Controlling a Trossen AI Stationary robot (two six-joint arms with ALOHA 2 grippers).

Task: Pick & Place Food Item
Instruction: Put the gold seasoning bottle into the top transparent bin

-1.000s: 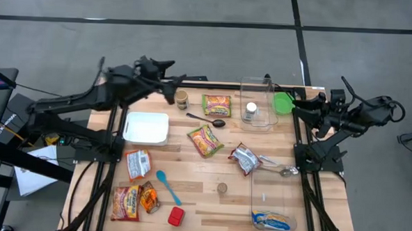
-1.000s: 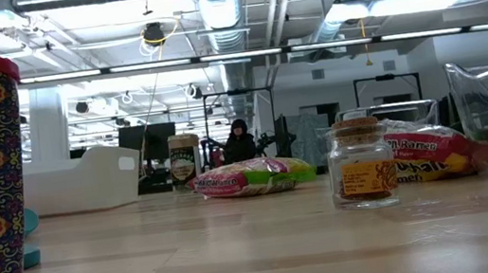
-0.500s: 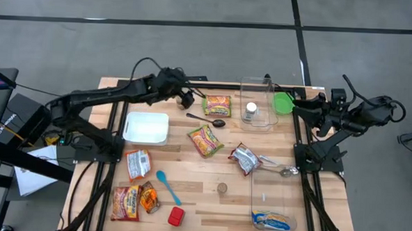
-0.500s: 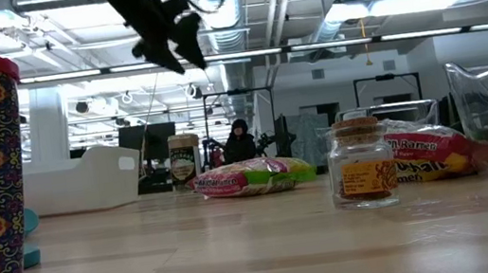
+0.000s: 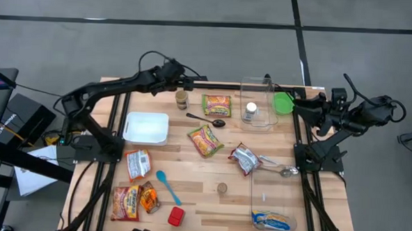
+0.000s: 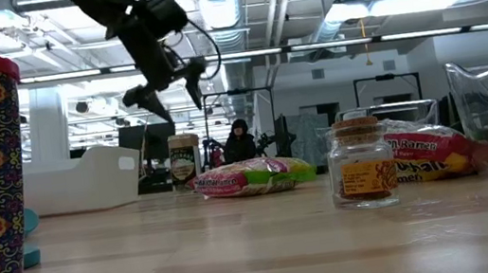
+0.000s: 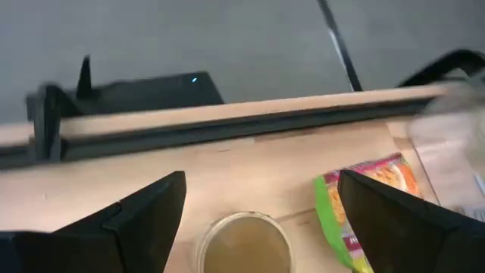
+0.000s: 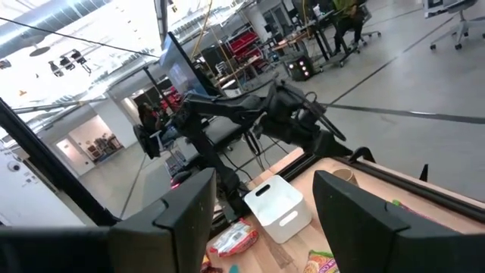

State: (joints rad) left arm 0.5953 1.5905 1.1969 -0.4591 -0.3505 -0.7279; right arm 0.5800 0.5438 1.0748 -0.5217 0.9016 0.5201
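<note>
Overhead straight down – low level, sharing table point(image 5: 209, 192).

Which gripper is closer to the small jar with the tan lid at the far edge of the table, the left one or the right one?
Left. The left gripper hangs open just above the jar. The right gripper waits at the table's right edge, beyond the clear container.

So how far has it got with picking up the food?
Barely started. Nothing looks placed yet: the snack packets lie loose on the table. In hand: the left hand hovers open above the small jar, holding nothing. Gripping, lifting and placing remain. The right hand waits at the table's right edge.
</note>
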